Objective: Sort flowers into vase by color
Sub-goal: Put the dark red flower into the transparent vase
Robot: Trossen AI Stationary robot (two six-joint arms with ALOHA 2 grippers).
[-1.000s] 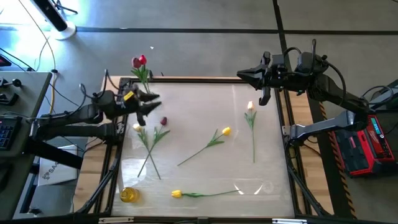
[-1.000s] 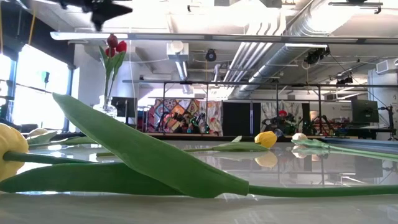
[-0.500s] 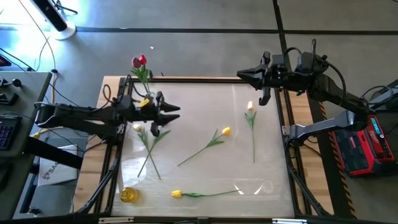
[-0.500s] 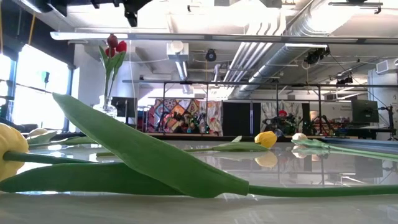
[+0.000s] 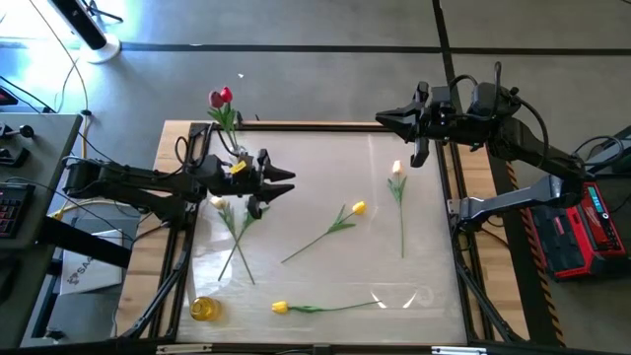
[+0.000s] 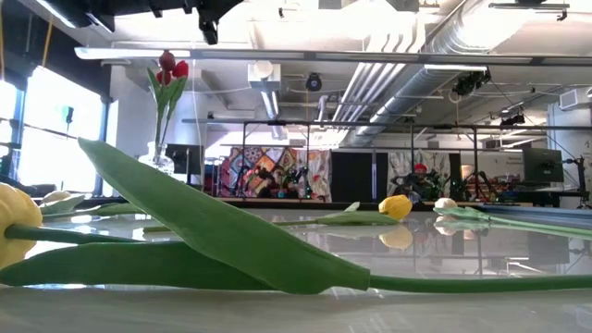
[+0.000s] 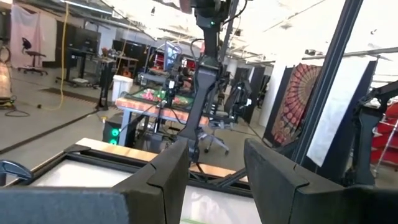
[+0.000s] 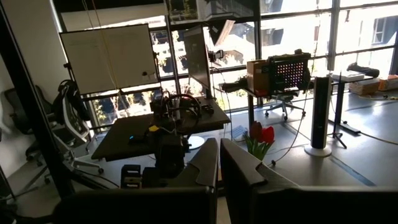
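Two red tulips point(image 5: 220, 98) stand in a clear vase point(image 6: 157, 159) at the table's far left corner. On the table lie a cream tulip point(image 5: 217, 202) crossed by another stem point(image 5: 235, 247) whose head is hidden under my left gripper, a yellow tulip point(image 5: 357, 208) at the middle, a cream-white one point(image 5: 396, 169) at the right, and a yellow one point(image 5: 279, 308) near the front edge. My left gripper point(image 5: 289, 183) is open and empty, above the crossed stems. My right gripper point(image 5: 381, 118) is shut and empty over the far right edge.
A small yellowish glass point(image 5: 204, 309) stands at the near left corner. The table's raised frame point(image 5: 325, 126) runs round the white surface. The low view shows a large green leaf point(image 6: 222, 227) right in front of the camera.
My left gripper has gone toward the table's right edge and a little toward the near edge, from beside the vase to above the crossed stems, where it now covers the dark maroon head. The flowers have stayed where they were.
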